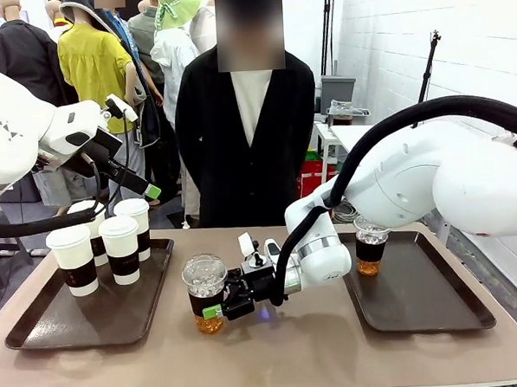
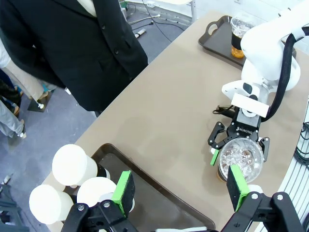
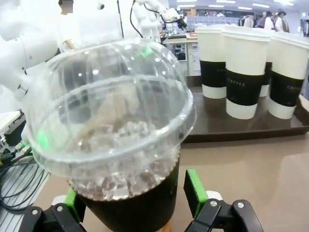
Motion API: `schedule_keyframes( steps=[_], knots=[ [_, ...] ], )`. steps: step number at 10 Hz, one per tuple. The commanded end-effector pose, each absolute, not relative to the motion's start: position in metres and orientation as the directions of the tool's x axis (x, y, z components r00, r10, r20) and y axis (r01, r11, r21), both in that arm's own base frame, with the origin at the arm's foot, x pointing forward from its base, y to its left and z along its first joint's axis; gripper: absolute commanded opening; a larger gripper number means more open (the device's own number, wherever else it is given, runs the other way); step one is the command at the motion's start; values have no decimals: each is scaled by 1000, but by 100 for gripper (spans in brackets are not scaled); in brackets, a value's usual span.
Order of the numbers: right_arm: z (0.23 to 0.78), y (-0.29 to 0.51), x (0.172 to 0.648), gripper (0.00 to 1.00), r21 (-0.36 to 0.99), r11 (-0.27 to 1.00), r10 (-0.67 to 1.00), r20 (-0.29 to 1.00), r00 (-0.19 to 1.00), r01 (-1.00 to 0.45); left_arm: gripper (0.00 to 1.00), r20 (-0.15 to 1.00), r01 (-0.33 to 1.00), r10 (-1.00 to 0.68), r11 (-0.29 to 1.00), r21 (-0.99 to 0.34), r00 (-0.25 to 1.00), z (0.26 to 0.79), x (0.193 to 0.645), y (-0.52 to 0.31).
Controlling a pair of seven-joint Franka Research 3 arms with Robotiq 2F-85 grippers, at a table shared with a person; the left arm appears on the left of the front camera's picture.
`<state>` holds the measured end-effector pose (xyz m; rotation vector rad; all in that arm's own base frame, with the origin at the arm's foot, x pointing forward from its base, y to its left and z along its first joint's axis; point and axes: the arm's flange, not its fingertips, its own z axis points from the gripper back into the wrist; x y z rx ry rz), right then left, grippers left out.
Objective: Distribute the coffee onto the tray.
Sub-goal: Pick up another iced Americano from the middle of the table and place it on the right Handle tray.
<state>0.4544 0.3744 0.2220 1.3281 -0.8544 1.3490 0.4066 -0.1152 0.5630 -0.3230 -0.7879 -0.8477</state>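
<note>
iced cup (image 1: 205, 292): clear glossy plastic | white cups (image 1: 121, 249): matt paper

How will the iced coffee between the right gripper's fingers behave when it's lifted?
The iced coffee is probably top-heavy: a tall cup with ice packed high under a wide dome lid, so it may tip. Its thin clear wall likely flexes under the right gripper, whose pads sit low on the cup.

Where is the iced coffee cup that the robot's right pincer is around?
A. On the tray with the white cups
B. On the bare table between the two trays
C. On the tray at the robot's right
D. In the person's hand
B: the iced coffee cup stands on the bare table between the left tray and the right tray, with the open right pincer around its base.
</note>
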Motion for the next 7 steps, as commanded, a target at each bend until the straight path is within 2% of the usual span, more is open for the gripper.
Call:
schedule_keyframes(
  steps=[1, 3, 5, 7],
  knots=[
    [222, 386, 459, 100, 176, -275, 199, 972, 123, -945, 100, 735, 773, -540, 633, 34, 410, 562, 407, -114],
    [223, 389, 457, 100, 174, -295, 198, 973, 118, -940, 100, 735, 773, -540, 633, 34, 410, 562, 407, -114],
    [227, 386, 454, 66, 173, -298, 179, 976, 123, -939, 100, 735, 773, -540, 633, 34, 410, 562, 407, -114],
    [229, 384, 454, 66, 167, -296, 176, 977, 118, -940, 100, 735, 773, -540, 633, 34, 410, 562, 407, -114]
  ],
)
